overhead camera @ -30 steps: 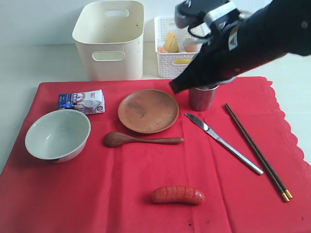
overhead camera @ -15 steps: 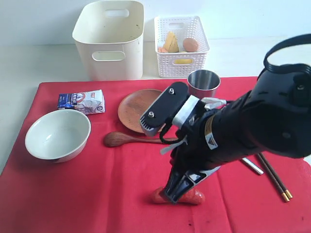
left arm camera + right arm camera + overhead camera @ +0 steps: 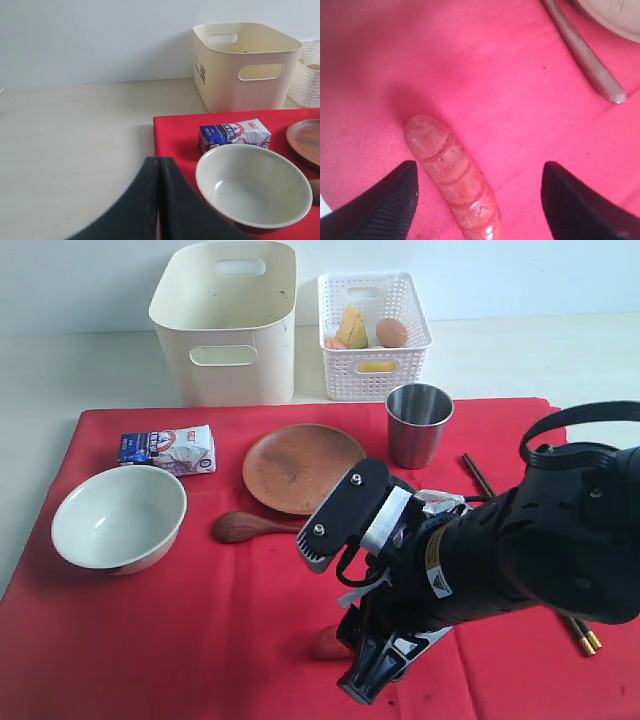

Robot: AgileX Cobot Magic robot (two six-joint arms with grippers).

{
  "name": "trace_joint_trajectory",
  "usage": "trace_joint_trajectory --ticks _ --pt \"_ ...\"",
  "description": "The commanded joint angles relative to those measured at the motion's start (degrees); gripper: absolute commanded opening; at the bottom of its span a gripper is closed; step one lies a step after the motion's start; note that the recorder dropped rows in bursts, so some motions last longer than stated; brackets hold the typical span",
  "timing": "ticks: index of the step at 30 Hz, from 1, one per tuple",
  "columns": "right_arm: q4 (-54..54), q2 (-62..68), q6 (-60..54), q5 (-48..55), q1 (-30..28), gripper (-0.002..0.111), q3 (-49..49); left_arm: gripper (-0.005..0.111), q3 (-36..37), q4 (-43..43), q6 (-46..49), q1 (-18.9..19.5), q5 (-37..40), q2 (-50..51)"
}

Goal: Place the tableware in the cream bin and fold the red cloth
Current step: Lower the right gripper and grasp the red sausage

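Right gripper (image 3: 479,167) is partly open over the sausage (image 3: 451,175) on the red cloth (image 3: 520,75), sausage lying crosswise between the fingers, a bit nearer one of them.

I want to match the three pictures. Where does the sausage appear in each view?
Exterior view: low in the middle, the sausage shows only its left end; the right tool hides the rest.
Left wrist view: not in it.
Right wrist view: the sausage lies between the open right tool's two fingers.
Shared landmark: the red cloth, seen in all three views.
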Motion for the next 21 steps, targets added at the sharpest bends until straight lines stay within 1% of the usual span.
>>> trace_joint_trajectory --ticks 1,7,9,12,14,19,21 --pt "0.12 3.13 -0.34 -1.6 0.15 0.067 0.35 0.001 -0.03 -0.56 -0.15 0.05 -0.15 -0.35" --pt "-0.13 7.19 -0.34 -2.5 0.15 0.067 0.35 0.001 -0.03 -0.56 -0.15 0.05 -0.15 -0.35" --pt "-0.13 8.04 -0.34 -2.87 0.15 0.064 0.35 0.001 -0.03 -0.56 -0.15 0.05 -0.15 -0.35" --pt "-0.13 8.47 -0.34 -2.97 0.15 0.053 0.35 0.001 -0.03 -0.56 -0.15 0.05 -0.15 -0.35" --pt "-0.13 8.47 -0.34 -2.97 0.15 0.042 0.35 0.001 -0.03 -0.56 -0.15 0.05 -0.15 -0.35" --pt "-0.13 8.47 -0.34 -2.97 0.15 0.019 0.35 0.001 -0.03 -0.56 -0.15 0.05 -0.15 -0.35" --pt "-0.13 8.47 -0.34 -2.97 0.15 0.013 0.35 0.001 -0.03 -0.56 -0.15 0.05 -0.15 -0.35"
